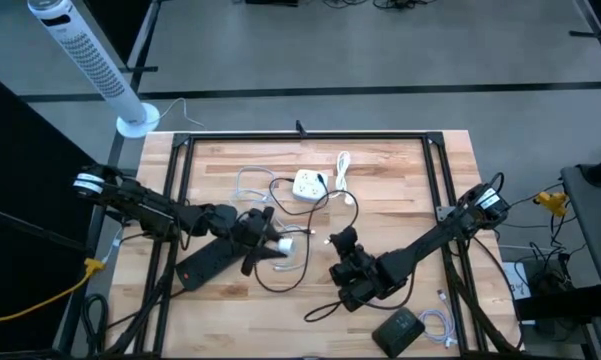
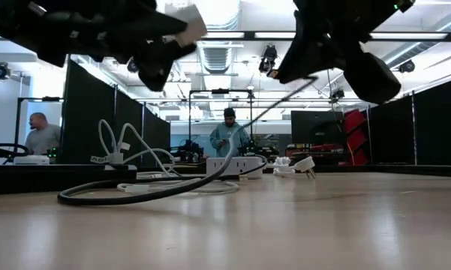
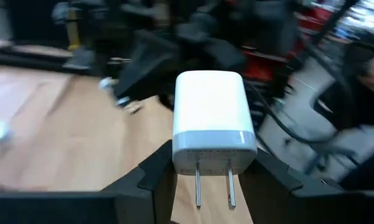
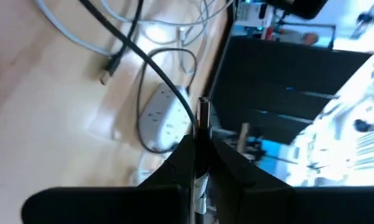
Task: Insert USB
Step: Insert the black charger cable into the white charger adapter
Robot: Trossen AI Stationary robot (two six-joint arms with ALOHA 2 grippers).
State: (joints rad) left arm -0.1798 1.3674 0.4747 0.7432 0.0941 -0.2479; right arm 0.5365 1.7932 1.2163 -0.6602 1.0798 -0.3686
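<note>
Clamped by its sides in our left end effector (image 3: 211,180), prongs rearward, the white plastic wall charger (image 3: 213,118) faces the right end effector (image 4: 199,146), pinching the black cable's metal USB plug (image 4: 203,115) above the wooden desk (image 1: 400,170) for mating.

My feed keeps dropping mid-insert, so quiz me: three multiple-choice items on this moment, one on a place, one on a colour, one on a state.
1. Where is the white power strip?
A. toward the table's far edge, middle
B. at the near right corner
C. off the table

2. What colour is the charger in the left hand?
A. black
B. white
C. red

3. What is the right hand doing?
A. standing open and empty
B. shut on the USB plug
C. holding the power strip

Answers: A, the high view shows it there; B, the left wrist view shows a white body with two prongs; B, the plug sticks out between its closed fingers.
</note>
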